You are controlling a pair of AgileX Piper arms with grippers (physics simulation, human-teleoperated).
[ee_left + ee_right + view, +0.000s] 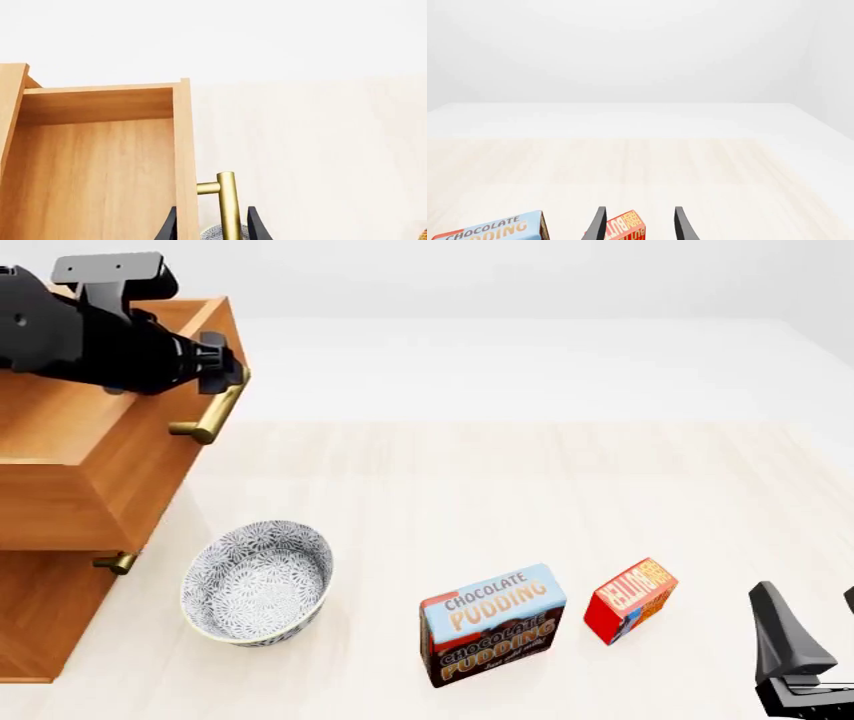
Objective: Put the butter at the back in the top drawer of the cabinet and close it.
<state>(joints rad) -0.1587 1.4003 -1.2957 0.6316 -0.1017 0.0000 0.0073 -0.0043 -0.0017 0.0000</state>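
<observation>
Far left of the front view: one cabinet [54,530], its top drawer [94,455] pulled out, left gripper [230,377] straddling the handle [210,415], not clamped. Then one bowl [258,582], one pudding box [491,624], one butter [630,599] lower right. Right gripper [821,635] fingers wide apart, empty.

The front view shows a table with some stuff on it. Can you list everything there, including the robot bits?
cabinet: one, light-brown wood, far left.
top drawer: one, light-brown, pulled open, nothing seen inside.
drawer handle: one, brass, on the open drawer's front.
bowl: one, blue-white patterned, beside the cabinet.
pudding box: one, blue and brown, right of the bowl.
butter: one, red, right of the pudding box.
table: one, pale wood.
left gripper: black fingers either side of the handle.
right gripper: black fingers open, near the butter.
</observation>
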